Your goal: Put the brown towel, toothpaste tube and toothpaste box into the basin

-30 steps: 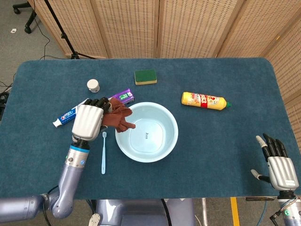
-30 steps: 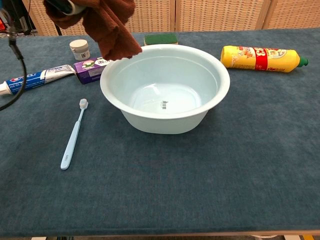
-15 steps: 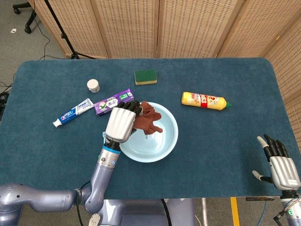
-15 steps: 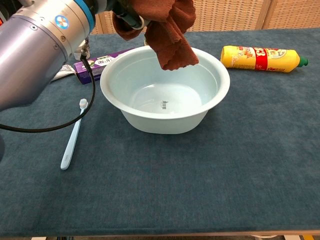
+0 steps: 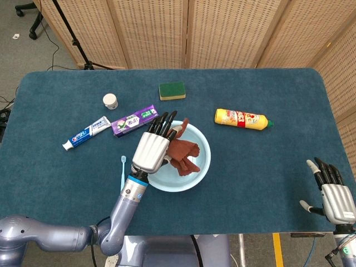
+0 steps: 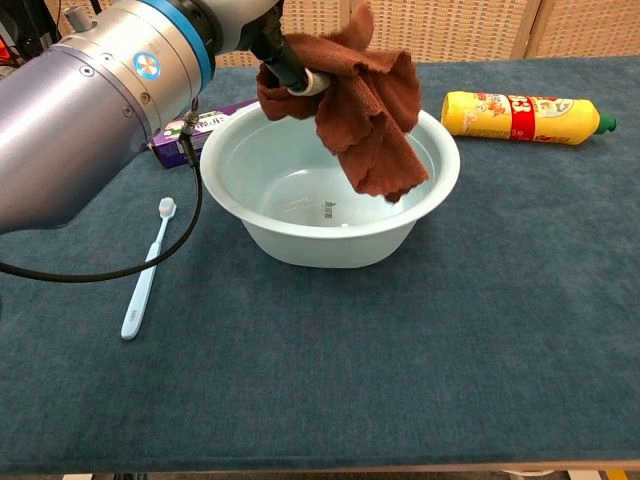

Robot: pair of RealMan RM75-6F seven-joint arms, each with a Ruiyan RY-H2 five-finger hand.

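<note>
Holding brown towel point(image 5: 183, 154) draped from fingers, left hand point(image 5: 151, 150) hangs over basin point(image 5: 203, 167), positioned for drop inside. Toothpaste tube point(image 5: 86, 133), toothpaste box point(image 5: 134, 120) on table beyond basin. Right hand point(image 5: 335, 200) idle, fingers apart, empty.

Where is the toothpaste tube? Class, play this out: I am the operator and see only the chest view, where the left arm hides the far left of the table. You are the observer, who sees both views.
Observer: The toothpaste tube lies flat on the table, just left of the toothpaste box. Both are outside the basin.
Operator: I cannot see the right hand at all. Where is it?
Observer: The right hand is by the table's near right corner, off its edge. Its fingers are apart and it holds nothing.
</note>
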